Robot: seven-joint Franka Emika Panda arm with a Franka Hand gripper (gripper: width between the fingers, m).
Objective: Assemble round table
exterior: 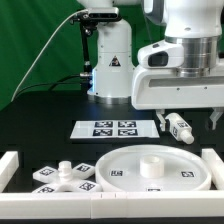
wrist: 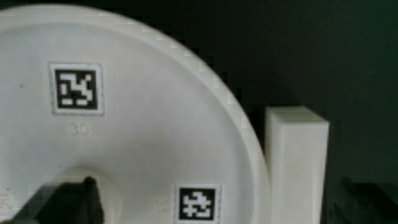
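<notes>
The large rimmed round disc (exterior: 150, 165) lies flat near the front, with a raised hub in its middle. It fills most of the wrist view (wrist: 125, 130), showing two square tags. The short cylindrical leg (exterior: 179, 127) lies on its side on the black table just behind the disc. The four-armed cross base (exterior: 62, 177) lies to the exterior view's left of the disc. My gripper (exterior: 190, 118) hangs open and empty above the leg and the disc's far edge. Two dark blurred fingers show at the edge of the wrist view.
The marker board (exterior: 112, 128) lies behind the disc toward the middle. A white blocky border rail (exterior: 8, 165) frames the parts at the front and both sides; its right piece (wrist: 297, 160) stands beside the disc. The robot base (exterior: 110, 65) stands at the back.
</notes>
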